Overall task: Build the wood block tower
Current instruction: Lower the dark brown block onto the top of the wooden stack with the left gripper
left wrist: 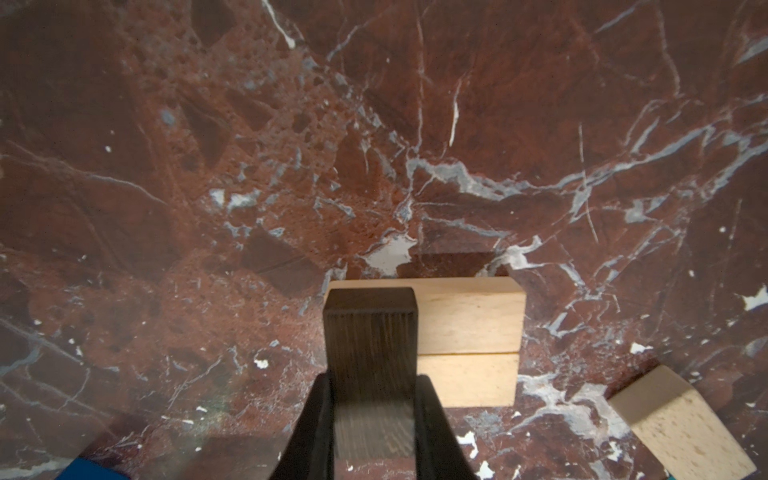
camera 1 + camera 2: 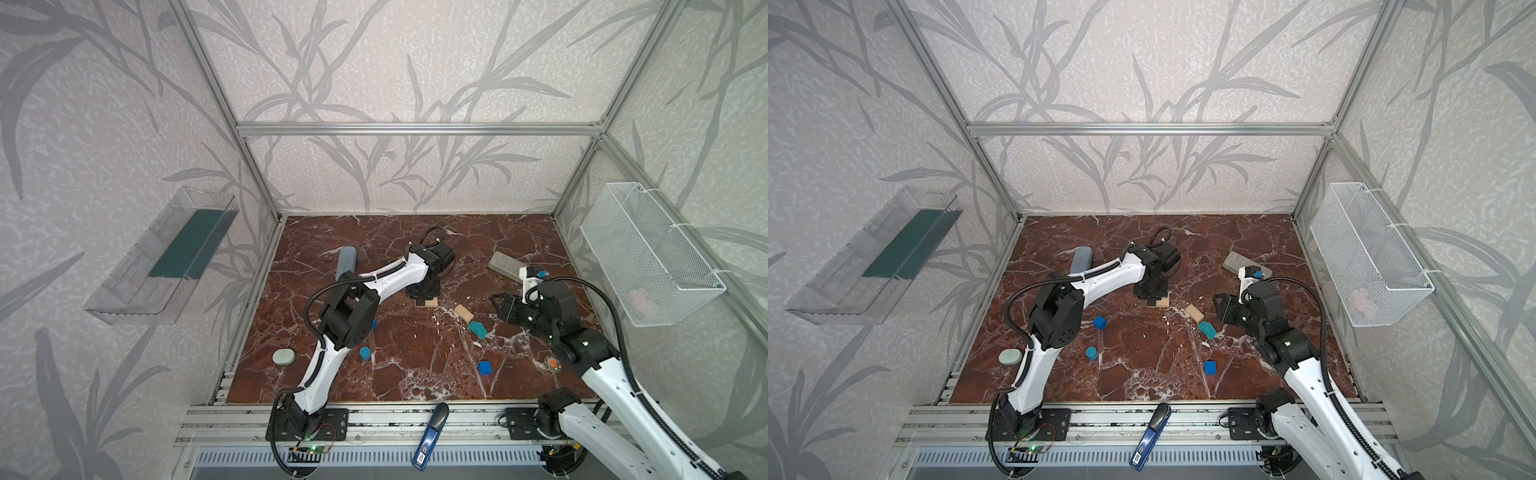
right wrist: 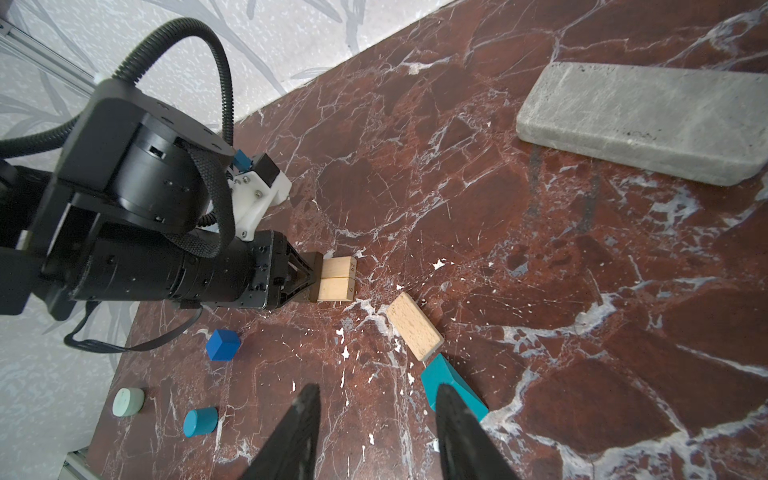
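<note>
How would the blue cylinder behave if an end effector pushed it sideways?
The blue cylinder stands on its flat end, so a low push would probably slide it. It looks short and wide, so tipping seems unlikely. If tipped, its round side would likely roll on the smooth marble table.

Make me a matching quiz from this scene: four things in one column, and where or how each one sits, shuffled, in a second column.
Column one
1. dark brown bar
2. teal house-shaped piece
3. blue cylinder
4. grey brick

Column two
A. standing on its flat end
B. lying flat, apart from every block
C. held in the left pincer
D. beside the loose pale bar

Pairs: 1-C, 2-D, 3-A, 4-B
</note>
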Available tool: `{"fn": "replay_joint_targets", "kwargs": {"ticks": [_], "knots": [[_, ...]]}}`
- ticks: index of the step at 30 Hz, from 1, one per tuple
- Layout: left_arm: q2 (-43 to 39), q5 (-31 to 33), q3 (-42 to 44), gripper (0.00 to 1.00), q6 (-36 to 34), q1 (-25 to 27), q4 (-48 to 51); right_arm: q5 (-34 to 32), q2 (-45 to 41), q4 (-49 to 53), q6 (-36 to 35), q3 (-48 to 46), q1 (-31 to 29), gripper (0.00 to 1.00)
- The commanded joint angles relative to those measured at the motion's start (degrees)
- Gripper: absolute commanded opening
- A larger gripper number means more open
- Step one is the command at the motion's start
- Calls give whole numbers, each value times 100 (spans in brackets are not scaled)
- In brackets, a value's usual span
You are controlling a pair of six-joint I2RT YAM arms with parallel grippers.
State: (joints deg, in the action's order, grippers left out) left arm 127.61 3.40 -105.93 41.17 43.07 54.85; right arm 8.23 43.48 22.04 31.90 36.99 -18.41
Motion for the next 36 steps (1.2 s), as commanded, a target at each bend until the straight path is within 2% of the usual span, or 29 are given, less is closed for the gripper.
{"fn": "replay_joint_targets", "kwargs": {"ticks": [1, 34, 36], "knots": [[53, 170, -174, 22, 119, 9, 201, 53, -24, -125, 13, -69, 31, 47], [1, 144, -138, 38, 164, 12, 193, 82, -41, -139, 27, -109, 31, 47], [-28, 157, -133, 41, 163, 15, 195, 82, -42, -141, 27, -113, 31, 47]]}}
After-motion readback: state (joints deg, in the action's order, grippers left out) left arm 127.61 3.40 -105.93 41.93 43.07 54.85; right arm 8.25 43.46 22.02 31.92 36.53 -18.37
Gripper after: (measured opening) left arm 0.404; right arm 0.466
